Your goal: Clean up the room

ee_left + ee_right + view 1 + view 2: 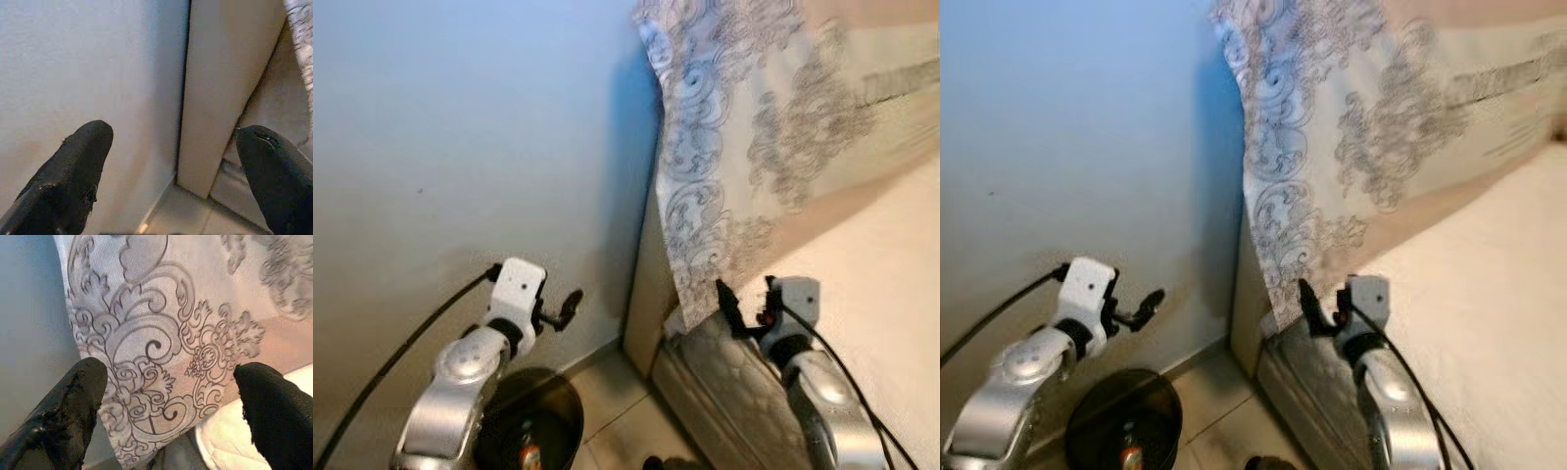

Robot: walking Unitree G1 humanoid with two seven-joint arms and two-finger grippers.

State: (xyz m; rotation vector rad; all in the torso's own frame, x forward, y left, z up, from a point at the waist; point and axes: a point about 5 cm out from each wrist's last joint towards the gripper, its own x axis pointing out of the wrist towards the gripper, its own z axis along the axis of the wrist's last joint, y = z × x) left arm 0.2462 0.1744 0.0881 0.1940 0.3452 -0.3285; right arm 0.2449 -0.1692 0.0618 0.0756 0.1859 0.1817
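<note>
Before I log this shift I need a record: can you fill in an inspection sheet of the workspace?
Surface: cream mattress, bare; tiled floor below.
Job's things: patterned cloth hanging draped at the bed's head.
Clutter: black bin on the floor by the wall, something inside.
Grippers: left end effector open, near the wall; right end effector open, facing the cloth's lower corner.
Cables: black cable along the left arm.
Surroundings: pale blue wall.

A pale blue-lit wall (460, 147) meets a tiled floor (617, 411) beside what seems a bed (891, 294).
</note>
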